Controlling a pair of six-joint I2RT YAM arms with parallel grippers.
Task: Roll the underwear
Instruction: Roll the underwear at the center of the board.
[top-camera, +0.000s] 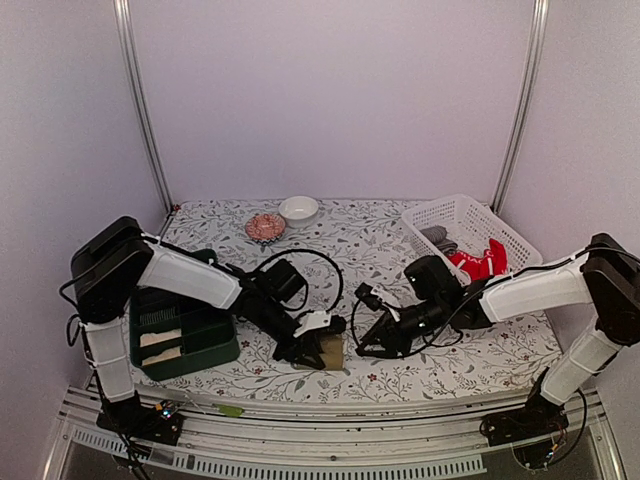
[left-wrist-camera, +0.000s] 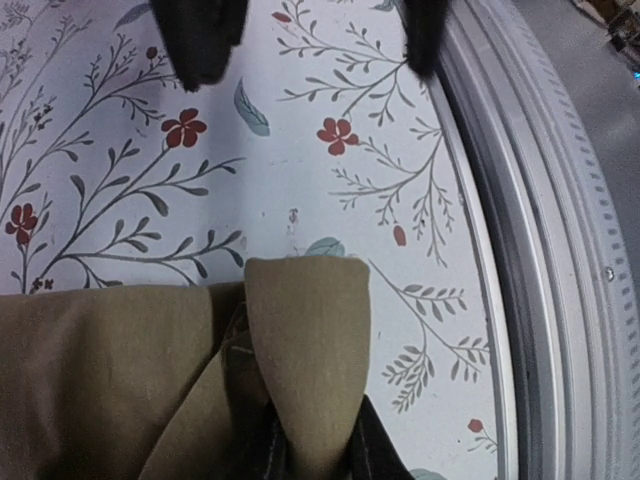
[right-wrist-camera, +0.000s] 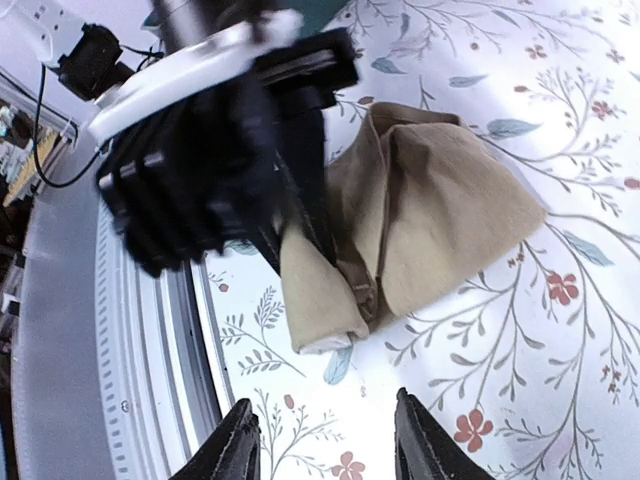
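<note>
Down at the near edge of the flowered table (top-camera: 370, 240), the khaki underwear (right-wrist-camera: 440, 210) lies bunched and partly folded over itself, just beside the pale rail (left-wrist-camera: 560, 260). The left gripper (left-wrist-camera: 318, 455) is closed on one fold of it. In the left wrist view a tongue of khaki cloth rises from between two dark fingers (left-wrist-camera: 372, 450), which the bottom edge cuts off so that only their tips show. In the right wrist view the same grip is mostly hidden behind the left gripper's black body, and the pinch itself cannot be made out. The right gripper (right-wrist-camera: 325, 440) hangs just short of the cloth, its fingers well apart with nothing between them; only the two tips enter that view, at the bottom. From above, both grippers are small dark shapes and their jaws are hard to read. At far right a white basket (top-camera: 465, 215) holds the red underwear (top-camera: 482, 263) and a grey piece (top-camera: 437, 238), both too small to make out in detail. At left a green bin (top-camera: 215, 335) holds cream pieces (top-camera: 160, 345), its far part covered by the left arm (top-camera: 190, 275).
</note>
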